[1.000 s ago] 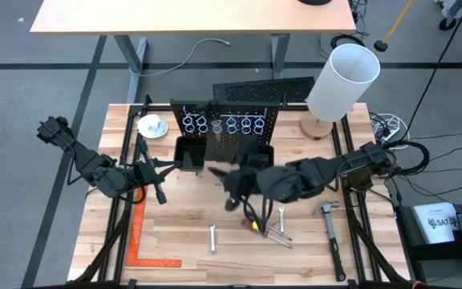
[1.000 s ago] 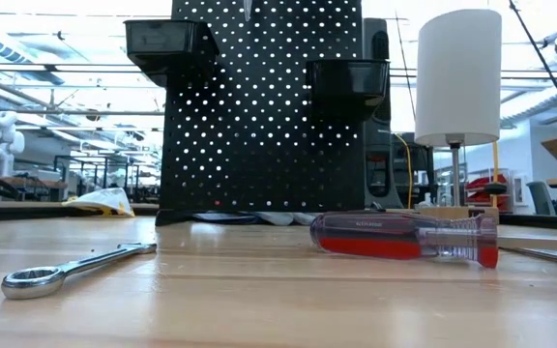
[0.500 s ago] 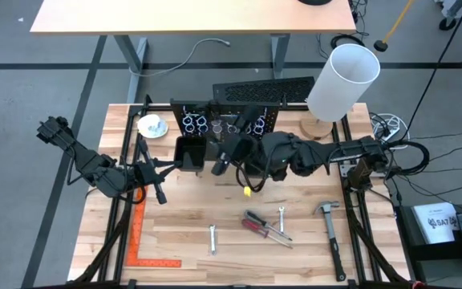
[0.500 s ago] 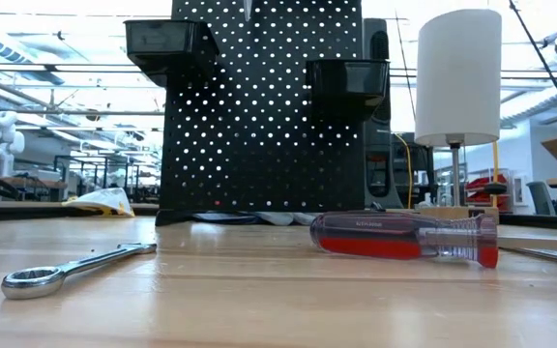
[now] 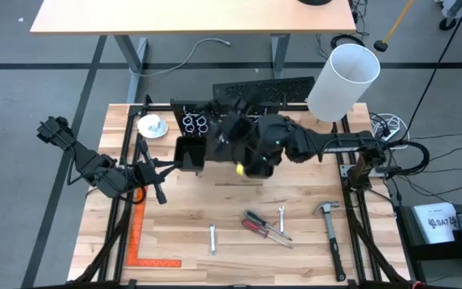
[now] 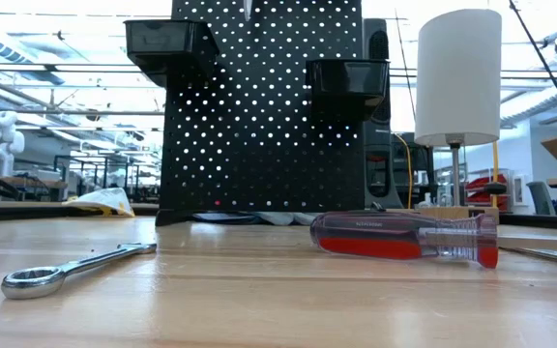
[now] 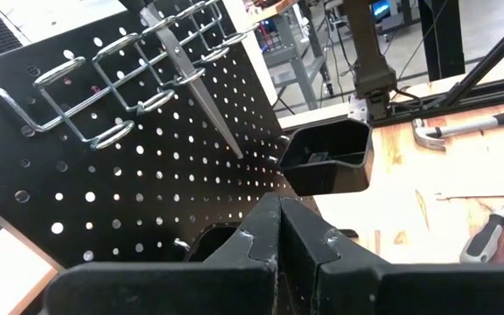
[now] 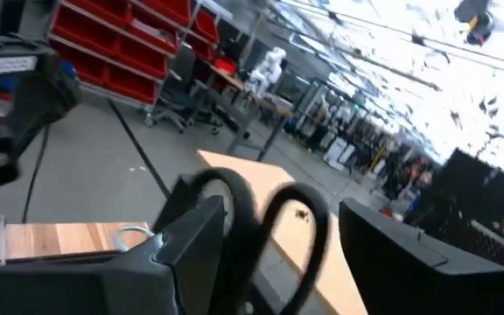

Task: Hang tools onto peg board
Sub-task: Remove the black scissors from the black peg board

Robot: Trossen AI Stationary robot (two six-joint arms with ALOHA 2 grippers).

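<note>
Reaching over the peg board [image 5: 247, 92] from above, the right gripper [image 5: 229, 128] is sitting at the ring holders while the left gripper [image 5: 159, 193] is waiting clenched beside the left bin [image 5: 189, 152]. Looking past the left wrist, scissors [image 7: 191, 87] are hanging blade-down through a ring, and past the right wrist the fingers [image 8: 191, 245] are standing spread either side of the black scissor handles [image 8: 269, 227], released.
</note>
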